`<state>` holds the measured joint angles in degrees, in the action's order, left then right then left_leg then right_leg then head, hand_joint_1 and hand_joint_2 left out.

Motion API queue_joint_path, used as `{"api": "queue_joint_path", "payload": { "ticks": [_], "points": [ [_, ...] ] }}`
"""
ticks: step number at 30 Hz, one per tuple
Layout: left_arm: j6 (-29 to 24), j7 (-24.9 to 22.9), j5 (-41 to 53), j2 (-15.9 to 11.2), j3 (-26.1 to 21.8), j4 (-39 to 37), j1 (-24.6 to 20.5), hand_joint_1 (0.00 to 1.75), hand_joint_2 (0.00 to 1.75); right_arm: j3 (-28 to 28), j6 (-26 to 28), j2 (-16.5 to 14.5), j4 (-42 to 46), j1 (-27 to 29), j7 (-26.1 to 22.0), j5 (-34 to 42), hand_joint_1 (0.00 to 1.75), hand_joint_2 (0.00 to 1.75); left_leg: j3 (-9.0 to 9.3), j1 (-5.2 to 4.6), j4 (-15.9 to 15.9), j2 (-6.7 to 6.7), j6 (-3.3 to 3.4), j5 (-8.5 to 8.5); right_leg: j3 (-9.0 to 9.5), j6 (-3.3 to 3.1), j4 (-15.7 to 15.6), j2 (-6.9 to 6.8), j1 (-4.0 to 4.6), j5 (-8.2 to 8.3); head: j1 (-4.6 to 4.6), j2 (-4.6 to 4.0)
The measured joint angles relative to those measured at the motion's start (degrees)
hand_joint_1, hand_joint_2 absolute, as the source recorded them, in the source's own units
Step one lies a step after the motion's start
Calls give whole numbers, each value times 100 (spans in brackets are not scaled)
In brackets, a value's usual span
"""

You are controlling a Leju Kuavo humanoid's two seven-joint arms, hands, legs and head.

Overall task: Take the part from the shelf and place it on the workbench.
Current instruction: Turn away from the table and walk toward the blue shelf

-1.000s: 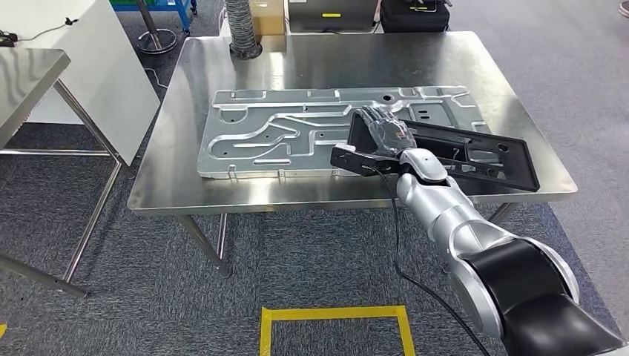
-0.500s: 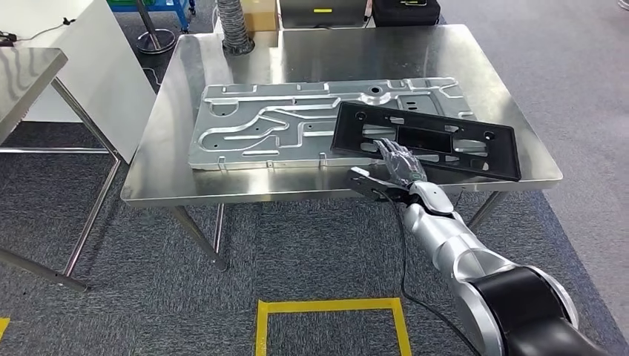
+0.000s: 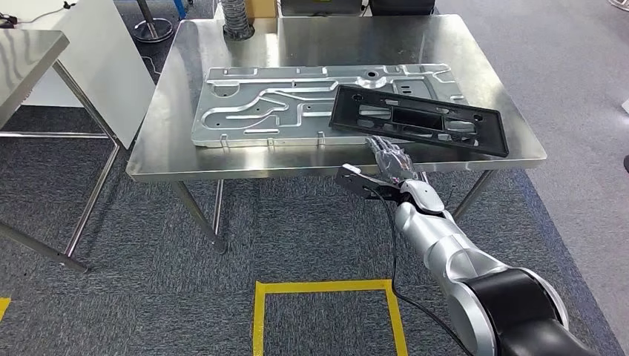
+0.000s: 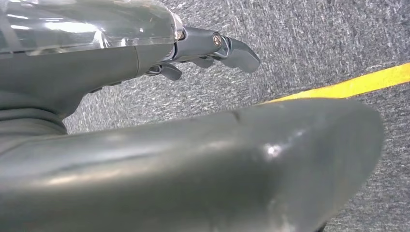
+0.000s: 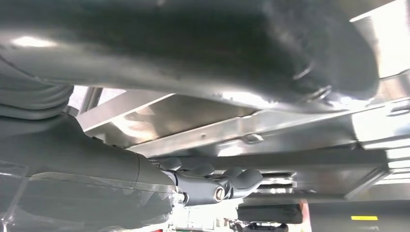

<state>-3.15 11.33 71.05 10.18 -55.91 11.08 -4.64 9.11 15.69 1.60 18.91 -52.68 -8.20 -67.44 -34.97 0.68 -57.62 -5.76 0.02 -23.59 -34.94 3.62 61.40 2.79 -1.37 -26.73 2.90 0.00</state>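
Note:
The black rectangular frame part (image 3: 419, 119) lies flat on the steel workbench (image 3: 311, 44), resting partly on a large ribbed silver plate (image 3: 274, 104). My right hand (image 3: 391, 158) hovers at the bench's front edge, just short of the part and apart from it, fingers spread and holding nothing. In the right wrist view the right hand (image 5: 208, 183) has its fingers extended near the table's metal edge. My left hand (image 4: 203, 43) hangs over grey carpet with its fingers loosely apart and nothing in them.
A yellow square outline (image 3: 326, 285) marks the carpet in front of the bench. A second steel table (image 3: 30, 52) and a white panel (image 3: 96, 59) stand at the left. A ribbed hose (image 3: 236, 15) rises at the bench's back edge.
My right hand stayed open and sank a little at the bench's front edge. The black part stays flat on the plate. The head view has shifted slightly.

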Motion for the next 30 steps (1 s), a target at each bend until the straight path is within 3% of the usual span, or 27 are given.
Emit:
{"api": "queue_joint_path", "payload": {
  "ticks": [2,3,5,7,9,10,11,12,14,16,18,20,22,24,25,26,27,29,30],
  "points": [
    [1,5,0,-1,0,0,-15,0,0,-56,-19,0,21,4,-4,-27,0,0,-50,-4,-74,21,-77,39,131,-134,-276,119,-3,-43,1,0],
    [1,8,0,0,0,0,-16,0,0,-80,-24,0,25,15,-4,-34,0,0,-53,7,-82,27,-113,64,97,-226,-261,127,1,-3,2,0],
    [2,13,2,0,1,0,-10,0,0,-114,-37,5,34,32,-4,-35,0,0,-123,35,-190,95,-166,-40,71,-335,-271,134,-1,61,2,0],
    [4,14,5,1,1,0,3,0,0,-145,-48,38,43,46,-5,-23,0,0,-291,63,-684,258,-181,-451,13,-417,-281,148,-3,153,4,0],
    [8,13,8,1,0,0,15,0,0,-187,-44,97,48,104,-6,-1,0,0,-466,69,-1442,389,-168,-896,-74,-454,-277,150,24,230,5,0],
    [10,12,10,1,0,0,16,0,0,-206,-39,126,48,158,-5,13,0,0,-479,66,-1690,416,-152,-995,-114,-465,-274,150,48,264,5,0],
    [13,11,13,1,0,0,15,0,0,-223,-34,155,48,218,-2,30,0,0,-405,58,-1750,428,-123,-998,-148,-473,-272,149,76,294,5,0],
    [15,11,16,1,0,0,13,0,0,-241,-26,176,48,279,3,48,0,0,-226,43,-1580,431,-74,-909,-175,-480,-270,148,107,323,5,0],
    [19,9,22,-4,0,1,2,0,0,-289,-5,198,48,389,13,92,0,0,325,-18,-808,349,89,-691,-205,-486,-273,135,158,374,5,0],
    [18,8,29,-11,1,2,-32,0,0,-362,27,222,47,518,14,159,0,0,706,-98,-195,207,195,-607,-227,-453,-288,90,175,427,5,0],
    [7,13,34,-13,2,2,-65,0,0,-465,55,244,48,702,-4,277,0,0,777,-143,20,181,191,-604,-240,-386,-323,19,184,492,5,0],
    [-23,15,35,-3,2,2,-67,0,0,-611,68,242,54,910,-43,424,0,0,778,-90,191,214,182,-512,-259,-320,-308,-44,187,478,4,0],
    [-59,10,34,6,1,2,-61,0,0,-791,71,204,55,1109,-85,575,0,0,727,-33,301,209,192,-369,-434,-233,59,-95,170,164,4,0],
    [-77,8,34,6,0,2,-62,0,0,-984,70,130,45,1352,-103,731,0,0,633,-31,313,215,195,-289,-749,-134,797,-133,145,-294,4,0],
    [-83,4,36,7,0,2,-61,0,0,-1083,68,91,36,1500,-105,812,0,0,589,-23,304,225,182,-264,-851,-93,1084,-144,129,-422,3,0],
    [-89,-2,41,8,0,2,-59,0,0,-1182,63,50,24,1656,-107,902,0,0,549,-9,288,238,165,-246,-852,-57,1183,-152,110,-444,3,0],
    [-95,-12,49,10,1,1,-59,0,0,-1275,57,17,12,1808,-112,996,0,0,514,11,262,257,144,-236,-735,-24,1050,-157,88,-366,3,0],
    [-103,-33,75,15,3,1,-77,0,0,-1485,49,-26,-4,2126,-144,1239,0,0,445,56,170,312,84,-249,-226,42,252,-123,26,-89,3,0],
    [-106,-46,88,18,5,2,-94,0,0,-1608,41,-40,-10,2293,-178,1384,0,0,414,67,112,358,42,-269,-12,28,-102,-91,13,8,4,0]
  ]
}}
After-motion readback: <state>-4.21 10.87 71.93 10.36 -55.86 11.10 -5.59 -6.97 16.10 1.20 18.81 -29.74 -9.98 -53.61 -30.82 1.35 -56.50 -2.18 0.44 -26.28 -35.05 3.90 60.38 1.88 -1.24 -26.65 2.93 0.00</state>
